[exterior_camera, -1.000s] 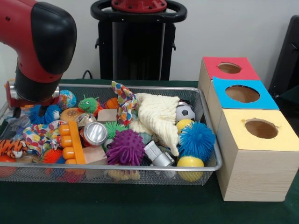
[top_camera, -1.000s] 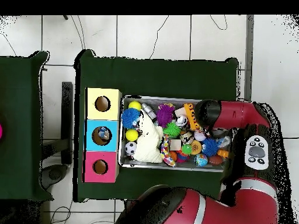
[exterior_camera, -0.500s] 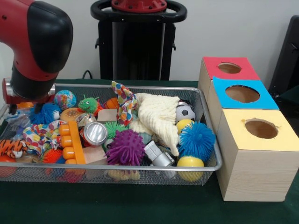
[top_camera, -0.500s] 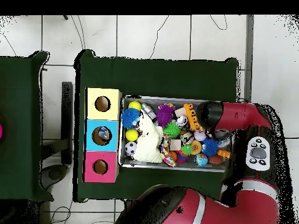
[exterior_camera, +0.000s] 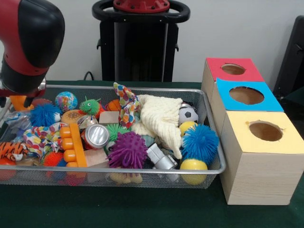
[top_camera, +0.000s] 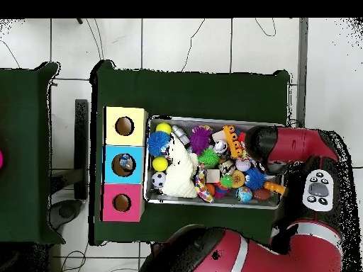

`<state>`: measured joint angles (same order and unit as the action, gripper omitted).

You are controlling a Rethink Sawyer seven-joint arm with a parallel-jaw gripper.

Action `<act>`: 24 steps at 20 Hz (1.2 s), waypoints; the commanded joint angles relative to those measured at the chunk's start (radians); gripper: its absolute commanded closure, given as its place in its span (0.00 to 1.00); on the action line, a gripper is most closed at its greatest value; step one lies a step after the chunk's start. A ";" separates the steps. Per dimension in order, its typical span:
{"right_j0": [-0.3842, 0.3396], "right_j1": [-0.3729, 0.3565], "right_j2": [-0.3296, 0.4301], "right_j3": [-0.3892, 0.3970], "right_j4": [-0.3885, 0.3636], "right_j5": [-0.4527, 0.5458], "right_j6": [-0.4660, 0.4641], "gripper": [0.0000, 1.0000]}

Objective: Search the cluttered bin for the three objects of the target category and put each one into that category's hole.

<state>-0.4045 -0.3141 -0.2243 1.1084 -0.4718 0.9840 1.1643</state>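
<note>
Green table (exterior_camera: 142, 209): one bin (exterior_camera: 209, 114), three holes.

The arm (exterior_camera: 26, 45) is made up of glossy red rounded shells capped in black. A grey button panel (top_camera: 317, 190) is set into one link.

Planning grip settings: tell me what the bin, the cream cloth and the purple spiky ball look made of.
Bin: looks like metal wire mesh with a shiny rim. Cream cloth: soft knitted or waffle-textured fabric, matte and folded. Purple spiky ball: probably soft rubber, covered in thin flexible spikes.
</note>
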 commanded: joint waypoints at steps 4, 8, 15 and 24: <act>-0.031 0.020 0.099 0.040 0.087 -0.077 0.183 0.00; -0.055 0.030 0.135 0.049 0.124 -0.117 0.155 0.00; -0.057 0.063 0.148 0.023 0.156 -0.155 0.146 0.00; -0.057 0.098 0.139 -0.004 0.180 -0.107 0.120 0.00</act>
<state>-0.4515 -0.2755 -0.2004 1.1084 -0.3413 0.8818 1.1643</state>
